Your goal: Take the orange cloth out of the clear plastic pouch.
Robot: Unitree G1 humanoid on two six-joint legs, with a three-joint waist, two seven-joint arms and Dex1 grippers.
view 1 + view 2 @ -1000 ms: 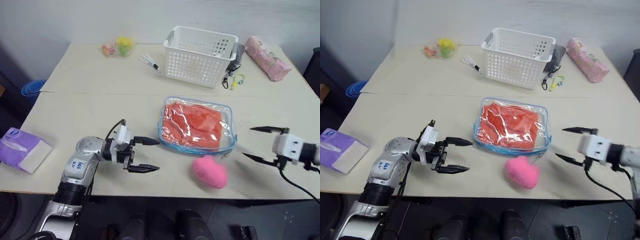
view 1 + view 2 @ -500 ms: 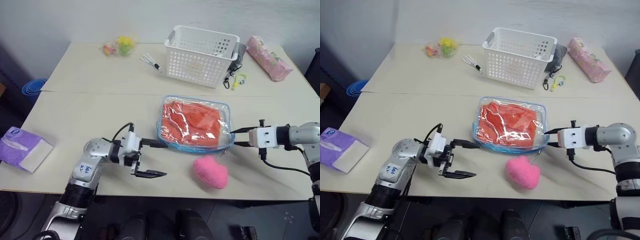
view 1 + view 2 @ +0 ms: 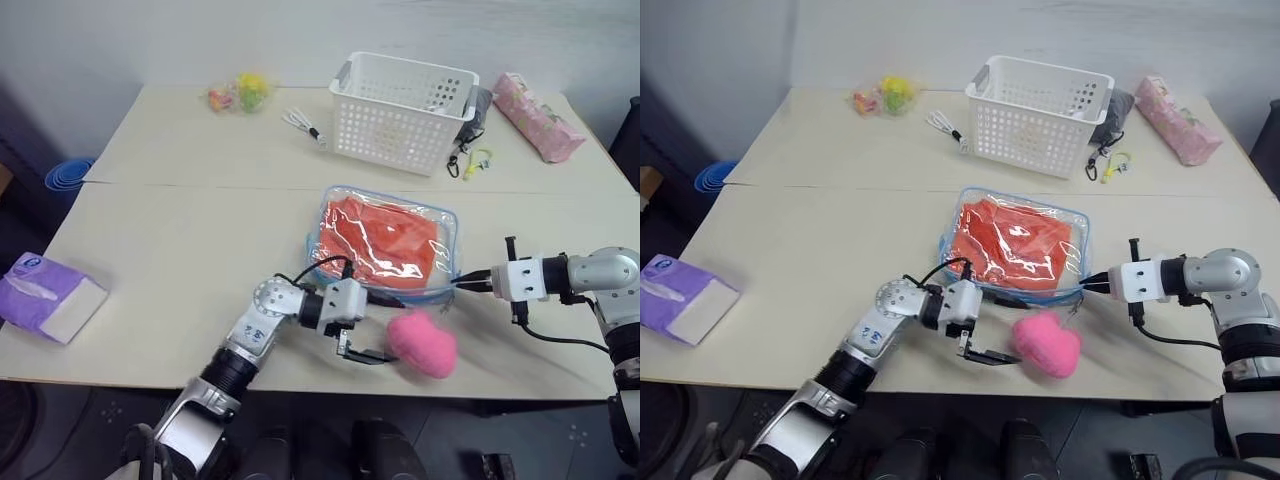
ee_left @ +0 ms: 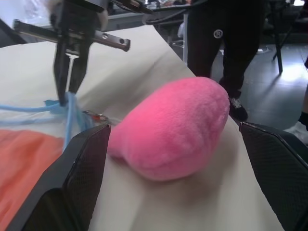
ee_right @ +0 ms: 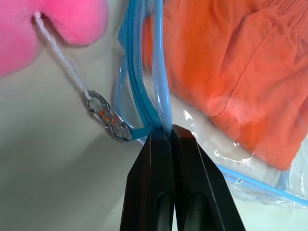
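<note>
We have the clear pouch (image 3: 383, 246) lying flat near the middle of the frame, below the white basket (image 3: 402, 109), with the orange cloth (image 3: 380, 238) still fully inside it. Our right gripper (image 3: 468, 282), coming in from the right edge, has its two fingers pressed together on the blue zipper edging at the pouch's lower right corner. We judge this as an anchor, pinning that corner so the pouch does not slide when the zipper or cloth is pulled.

Our left gripper (image 3: 380, 325) sits just below the pouch's lower edge with its fingers spread wide and nothing between them; the lower finger reaches toward the pink heart plush (image 3: 422, 343). It seems placed to take hold of the plush, which lies close in front of it.

The right wrist view shows what the head views cannot: the fingers shut on the blue edge beside a small metal clasp (image 5: 107, 118), from which a white cord runs to the plush. The left wrist view shows the plush lying between the spread fingers, with the right gripper beyond it.
</note>
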